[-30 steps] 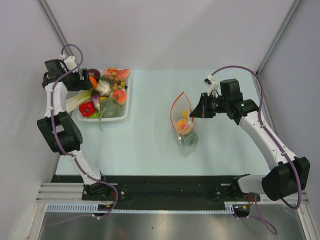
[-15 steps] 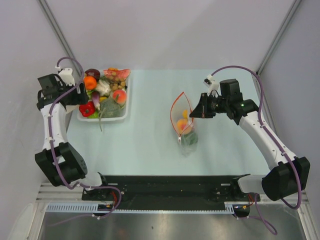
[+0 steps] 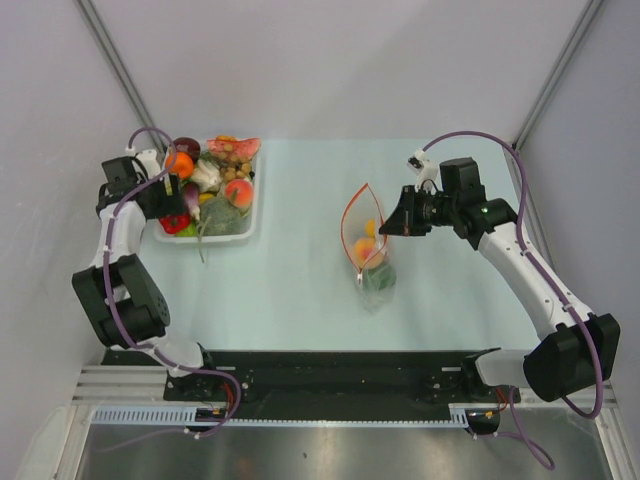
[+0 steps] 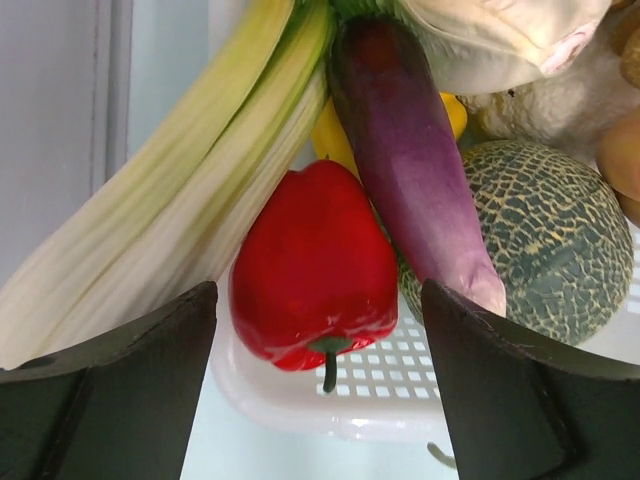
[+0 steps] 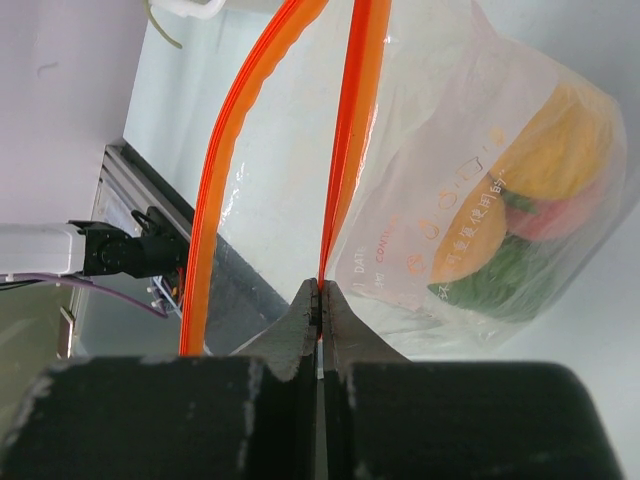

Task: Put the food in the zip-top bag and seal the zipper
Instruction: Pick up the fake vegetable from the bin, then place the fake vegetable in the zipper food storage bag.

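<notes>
Two wrist views outdo the overhead: my left gripper [image 4: 318, 300] gapes empty before a pepper [image 4: 310, 255], upper-left tray [image 3: 256, 195]; my right gripper [image 5: 320, 292] is clamped on the zipper [image 5: 345, 150] of the bag [image 3: 365, 240], centre frame.

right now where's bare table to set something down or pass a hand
Bare: the table between tray and zip-top bag, and the strip in front of both. Crowded: the tray, heaped with food, left tool open at its left edge; right tool shut on the bag's zipper.
</notes>
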Controlling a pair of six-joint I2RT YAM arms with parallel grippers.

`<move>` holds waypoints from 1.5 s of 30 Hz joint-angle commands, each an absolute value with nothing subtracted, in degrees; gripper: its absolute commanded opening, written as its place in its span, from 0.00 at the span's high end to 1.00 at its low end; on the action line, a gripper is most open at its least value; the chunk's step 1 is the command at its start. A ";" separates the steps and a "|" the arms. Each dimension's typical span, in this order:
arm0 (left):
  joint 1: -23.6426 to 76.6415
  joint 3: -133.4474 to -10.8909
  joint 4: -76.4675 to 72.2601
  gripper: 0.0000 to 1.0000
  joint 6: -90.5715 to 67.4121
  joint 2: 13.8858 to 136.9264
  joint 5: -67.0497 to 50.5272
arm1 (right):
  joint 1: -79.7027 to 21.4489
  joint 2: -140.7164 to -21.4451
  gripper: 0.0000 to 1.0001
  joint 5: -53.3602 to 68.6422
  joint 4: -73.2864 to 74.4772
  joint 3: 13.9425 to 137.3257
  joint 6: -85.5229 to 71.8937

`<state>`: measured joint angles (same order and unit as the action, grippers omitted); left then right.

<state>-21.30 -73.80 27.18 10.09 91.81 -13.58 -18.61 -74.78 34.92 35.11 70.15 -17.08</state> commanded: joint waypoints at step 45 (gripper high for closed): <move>24.49 -89.02 41.66 0.62 1.85 72.32 -27.69 | -18.19 -72.25 1.00 35.25 33.49 69.96 -16.35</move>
